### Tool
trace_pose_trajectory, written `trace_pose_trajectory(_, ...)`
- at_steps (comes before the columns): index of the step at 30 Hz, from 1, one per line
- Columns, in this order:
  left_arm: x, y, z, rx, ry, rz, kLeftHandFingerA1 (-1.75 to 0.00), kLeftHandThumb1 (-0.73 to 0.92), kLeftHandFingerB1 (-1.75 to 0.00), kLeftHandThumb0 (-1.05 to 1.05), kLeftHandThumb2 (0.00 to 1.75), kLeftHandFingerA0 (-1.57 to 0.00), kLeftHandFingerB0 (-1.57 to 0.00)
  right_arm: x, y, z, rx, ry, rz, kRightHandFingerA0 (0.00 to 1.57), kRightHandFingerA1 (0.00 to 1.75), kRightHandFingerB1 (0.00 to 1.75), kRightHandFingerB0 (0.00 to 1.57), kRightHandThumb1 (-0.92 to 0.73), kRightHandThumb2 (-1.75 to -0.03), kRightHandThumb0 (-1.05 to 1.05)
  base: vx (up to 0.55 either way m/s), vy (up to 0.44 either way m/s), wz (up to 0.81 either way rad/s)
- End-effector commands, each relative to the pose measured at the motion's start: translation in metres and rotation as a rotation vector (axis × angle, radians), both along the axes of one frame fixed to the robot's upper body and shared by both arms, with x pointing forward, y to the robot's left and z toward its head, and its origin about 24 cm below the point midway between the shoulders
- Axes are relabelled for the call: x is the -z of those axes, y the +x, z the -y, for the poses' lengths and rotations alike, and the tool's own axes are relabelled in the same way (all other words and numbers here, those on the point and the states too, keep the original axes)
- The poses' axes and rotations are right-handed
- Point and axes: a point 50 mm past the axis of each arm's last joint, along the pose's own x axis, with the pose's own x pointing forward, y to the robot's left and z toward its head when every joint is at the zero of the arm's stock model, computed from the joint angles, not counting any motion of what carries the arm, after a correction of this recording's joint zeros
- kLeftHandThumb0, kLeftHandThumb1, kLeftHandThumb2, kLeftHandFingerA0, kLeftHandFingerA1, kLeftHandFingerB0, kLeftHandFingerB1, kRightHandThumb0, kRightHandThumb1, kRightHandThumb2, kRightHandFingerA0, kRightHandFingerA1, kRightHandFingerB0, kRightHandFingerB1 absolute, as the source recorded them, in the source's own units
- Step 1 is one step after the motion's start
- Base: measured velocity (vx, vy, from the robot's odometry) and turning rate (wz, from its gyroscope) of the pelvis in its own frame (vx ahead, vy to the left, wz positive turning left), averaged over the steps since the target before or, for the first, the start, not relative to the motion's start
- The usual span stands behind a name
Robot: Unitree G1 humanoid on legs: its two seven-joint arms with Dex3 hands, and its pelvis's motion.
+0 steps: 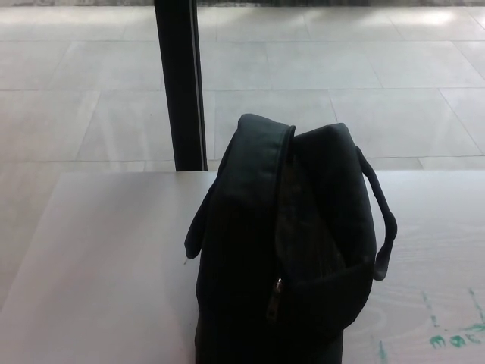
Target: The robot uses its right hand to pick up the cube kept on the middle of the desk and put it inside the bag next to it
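The black bag (292, 250) stands upright on the pale desk (106, 258), its bottom cut off by the frame – its dark opening hides the inside. No cube or hand shows. Beyond, a black post (180, 83) rises from the tiled floor (341, 68).

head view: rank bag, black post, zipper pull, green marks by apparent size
1. bag, largest, though nearest the camera
2. black post
3. green marks, cut off by the frame edge
4. zipper pull, smallest
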Motion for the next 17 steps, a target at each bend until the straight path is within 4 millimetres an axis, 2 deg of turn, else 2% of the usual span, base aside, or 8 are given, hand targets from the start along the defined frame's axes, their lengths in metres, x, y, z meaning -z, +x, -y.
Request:
trace_pose_trajectory(1, -0.001, -0.002, -0.004, -0.022, 0.004, 0.003, -0.52, 0.61, -0.48, -0.48, 0.58, -0.29, -0.43, 0.064, -0.028, -0.019, 0.175, 0.397, 0.023, 0.01, 0.51, 0.49, 0.0, -0.59, -1.08, -0.33, 0.0, 0.0, 0.0)
trace_pose_trajectory(7, 0.0, 0.0, -0.006, -0.037, -0.005, 0.007, -0.53, 0.62, -0.47, -0.47, 0.58, -0.28, -0.41, 0.07, -0.02, -0.024, 0.153, 0.447, 0.03, 0.02, 0.53, 0.49, 0.0, -0.57, -1.08, -0.33, 0.0, 0.0, 0.0)
trace_pose_trajectory(8, -0.001, 0.0, -0.006, -0.032, -0.003, 0.011, -0.54, 0.62, -0.49, -0.46, 0.57, -0.29, -0.45, 0.07, -0.018, -0.024, 0.141, 0.447, 0.023, 0.12, 0.45, 0.29, 0.16, -0.75, -0.63, -0.57, 0.0, 0.0, 0.0)
trace_pose_trajectory(11, -0.001, 0.001, -0.005, -0.045, -0.004, 0.01, -0.54, 0.63, -0.5, -0.45, 0.58, -0.29, -0.43, 0.068, -0.017, -0.023, 0.119, 0.458, 0.037, 0.16, 0.46, 0.29, 0.15, -0.75, -0.63, -0.56, 0.0, 0.0, 0.0)
trace_pose_trajectory(12, -0.002, 0.004, -0.004, -0.039, -0.001, 0.016, -0.54, 0.62, -0.49, -0.45, 0.58, -0.29, -0.4, 0.067, -0.016, -0.023, 0.128, 0.466, 0.054, 0.14, 0.51, 0.41, 0.11, -0.6, -0.87, -0.6, 0.0, 0.0, 0.0)
trace_pose_trajectory(14, -0.002, 0.005, -0.004, -0.045, 0.005, 0.019, -0.54, 0.63, -0.48, -0.45, 0.57, -0.3, -0.38, 0.068, -0.017, -0.023, 0.136, 0.469, 0.058, 0.2, 0.53, 0.42, 0.13, -0.6, -0.88, -0.6, 0.0, 0.0, 0.0)
trace_pose_trajectory(16, -0.002, 0.005, -0.004, -0.038, 0.016, 0.011, -0.54, 0.63, -0.5, -0.45, 0.58, -0.31, -0.44, 0.068, -0.018, -0.023, 0.129, 0.477, 0.058, 0.18, 0.54, 0.43, 0.12, -0.6, -0.88, -0.59, 0.0, 0.0, 0.0)
trace_pose_trajectory(17, -0.003, 0.006, -0.004, -0.02, 0.032, 0.013, -0.57, 0.45, -0.59, -0.51, 0.87, -0.26, -0.36, 0.068, -0.017, -0.024, 0.126, 0.486, 0.069, 0.17, 0.53, 0.42, 0.12, -0.6, -0.88, -0.58, 0.0, 0.0, 0.0)
